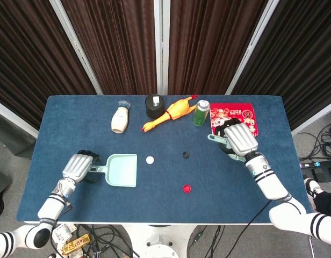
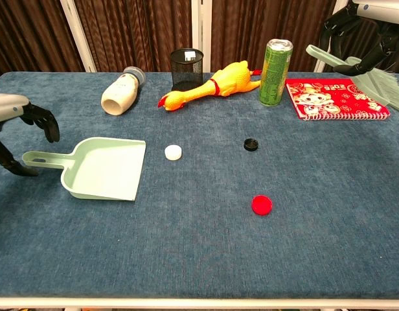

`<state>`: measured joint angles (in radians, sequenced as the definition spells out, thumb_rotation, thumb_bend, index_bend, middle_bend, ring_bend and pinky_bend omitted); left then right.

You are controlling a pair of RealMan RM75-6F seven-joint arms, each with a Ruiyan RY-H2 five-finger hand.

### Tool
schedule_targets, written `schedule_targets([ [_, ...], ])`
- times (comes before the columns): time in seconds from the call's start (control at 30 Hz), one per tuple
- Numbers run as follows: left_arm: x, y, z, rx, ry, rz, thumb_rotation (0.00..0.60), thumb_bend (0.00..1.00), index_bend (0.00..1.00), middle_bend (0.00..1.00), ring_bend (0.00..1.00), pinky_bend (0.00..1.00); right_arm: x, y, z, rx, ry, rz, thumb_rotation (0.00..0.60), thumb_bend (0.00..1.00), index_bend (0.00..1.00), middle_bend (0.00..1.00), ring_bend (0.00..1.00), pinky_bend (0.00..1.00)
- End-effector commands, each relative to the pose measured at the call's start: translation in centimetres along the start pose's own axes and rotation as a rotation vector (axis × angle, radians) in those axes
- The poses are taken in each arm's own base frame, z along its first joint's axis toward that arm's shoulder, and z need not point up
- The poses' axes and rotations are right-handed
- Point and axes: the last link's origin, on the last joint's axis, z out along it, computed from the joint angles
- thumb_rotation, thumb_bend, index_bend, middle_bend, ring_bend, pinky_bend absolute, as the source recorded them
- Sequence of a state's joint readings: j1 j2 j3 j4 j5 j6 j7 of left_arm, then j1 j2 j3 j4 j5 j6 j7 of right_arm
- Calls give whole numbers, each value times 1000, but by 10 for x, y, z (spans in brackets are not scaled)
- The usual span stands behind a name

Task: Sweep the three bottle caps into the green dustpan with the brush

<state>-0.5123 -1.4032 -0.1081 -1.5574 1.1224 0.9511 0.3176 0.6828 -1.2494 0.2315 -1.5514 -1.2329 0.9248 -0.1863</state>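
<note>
The brush (image 2: 368,72) was up off the table, gripped by its pale green handle in the right hand (image 1: 239,140), with its bristle end hanging over the red notebook (image 2: 335,99) at the far right. In the chest view part of the white back and the dark fingers (image 2: 345,23) of that hand showed at the top edge, curled round the handle.

The green dustpan (image 1: 122,170) lay flat on the blue table (image 2: 186,246), left of centre, its open mouth facing right and its handle pointing left. The left hand (image 1: 79,166) hovered at the end of that handle, fingers spread above and below it; I could not tell whether they had actually closed on it.

The three caps sat apart on the cloth. The white cap (image 2: 173,152) lay just beside the dustpan's mouth. The black cap (image 2: 250,144) lay further right, nearer the middle, and the red cap (image 2: 261,205) lay closer to the front edge, below the black one.

Along the back of the table stood a row of other things: a cream bottle (image 2: 120,92) lying on its side, a black mesh cup (image 2: 187,69), a yellow rubber chicken (image 2: 212,85) stretched out beside it, and a green can (image 2: 275,63) standing upright next to the notebook.
</note>
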Motion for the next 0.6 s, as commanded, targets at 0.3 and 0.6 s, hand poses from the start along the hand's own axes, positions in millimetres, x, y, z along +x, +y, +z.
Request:
schedule_targets([
  [0.3, -13, 11, 18, 36, 23, 52, 600, 194, 445, 408, 276, 252, -8, 4, 0, -10, -20, 11, 600, 423, 634, 642, 285, 237],
  [0.6, -19, 12, 22, 55, -7, 79, 600, 229, 447, 436, 303, 253, -14, 8, 0, -20, -35, 14, 600, 423, 634, 642, 285, 237],
])
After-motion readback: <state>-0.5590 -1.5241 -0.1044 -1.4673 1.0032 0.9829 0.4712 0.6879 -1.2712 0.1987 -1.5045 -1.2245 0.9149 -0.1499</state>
